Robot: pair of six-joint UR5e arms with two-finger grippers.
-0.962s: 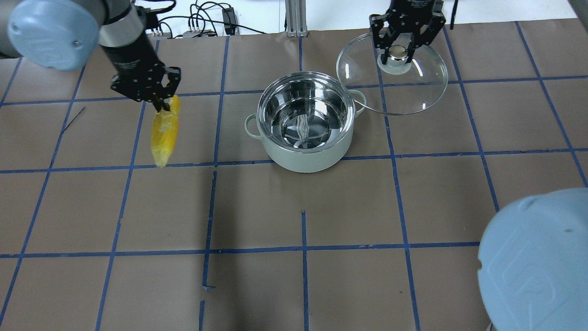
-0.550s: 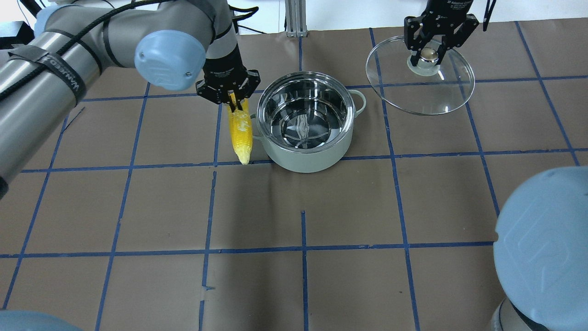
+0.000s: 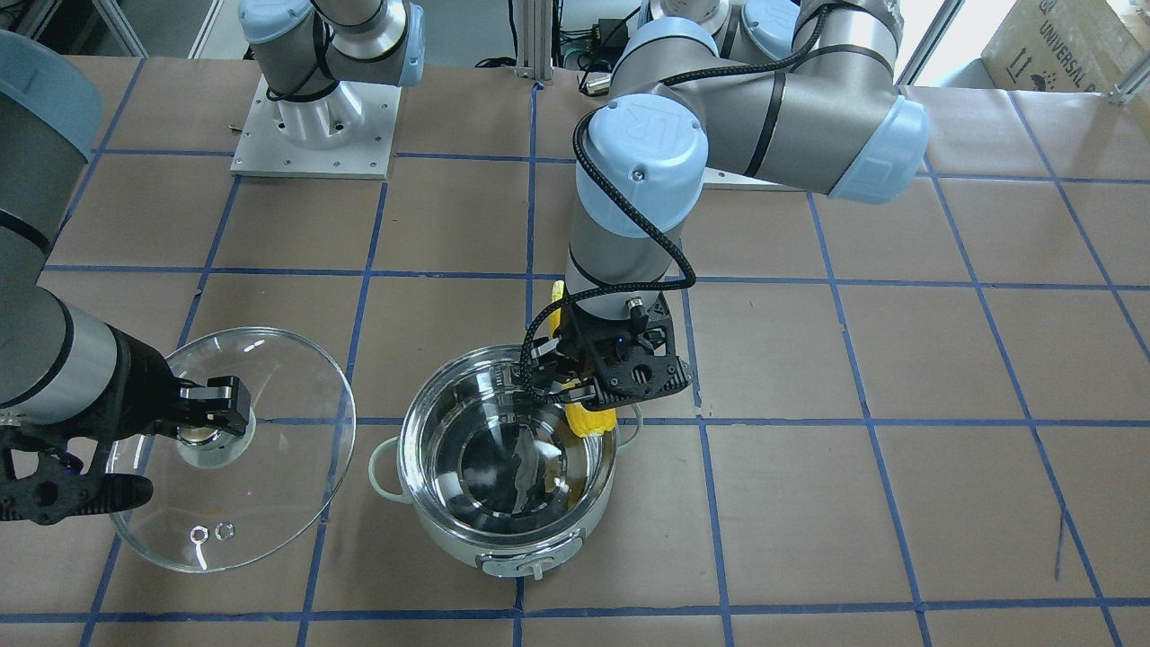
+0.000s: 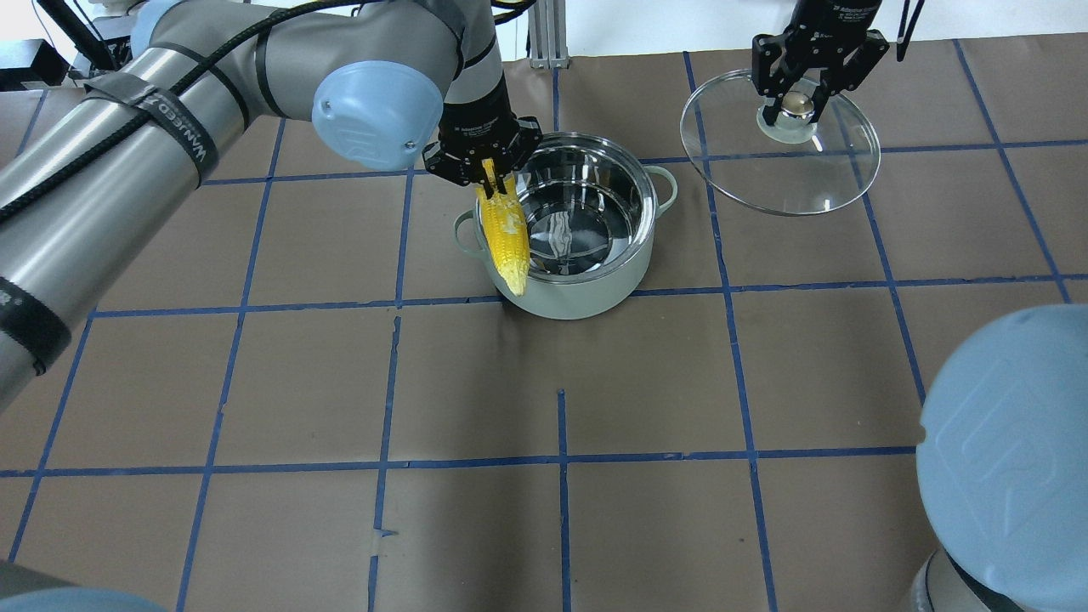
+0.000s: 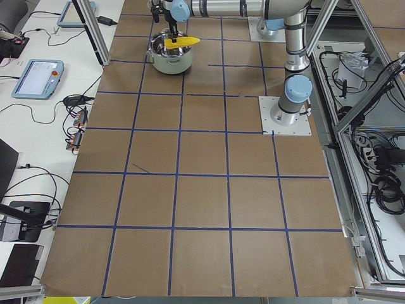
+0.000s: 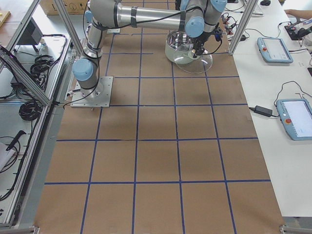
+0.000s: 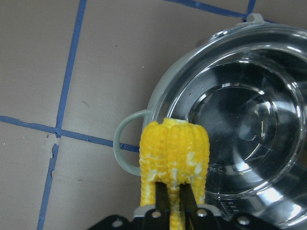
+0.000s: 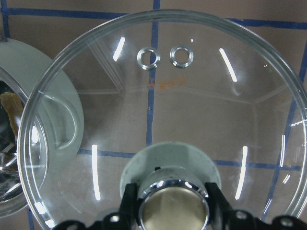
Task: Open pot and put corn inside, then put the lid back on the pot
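The pot (image 4: 586, 299) stands open at the table's far middle, and its steel inside holds nothing. My left gripper (image 4: 488, 172) is shut on the thick end of the yellow corn (image 4: 504, 242). The corn hangs over the pot's left rim by the left loop handle. The left wrist view shows the corn (image 7: 173, 153) above the pot's rim (image 7: 160, 98). My right gripper (image 4: 797, 100) is shut on the knob of the glass lid (image 4: 786, 178). It holds the lid tilted in the air, right of the pot. The lid also shows in the right wrist view (image 8: 201, 96).
The table (image 4: 561, 510) is covered in brown paper with a blue tape grid. The arm bases (image 3: 313, 126) stand at the robot's side. In the right side view, tablets (image 6: 275, 48) and cables lie on a white bench beyond the table's far edge.
My left gripper has carried the corn to the right, from beside the pot's left handle to over its left rim. The right gripper and lid have hardly moved.
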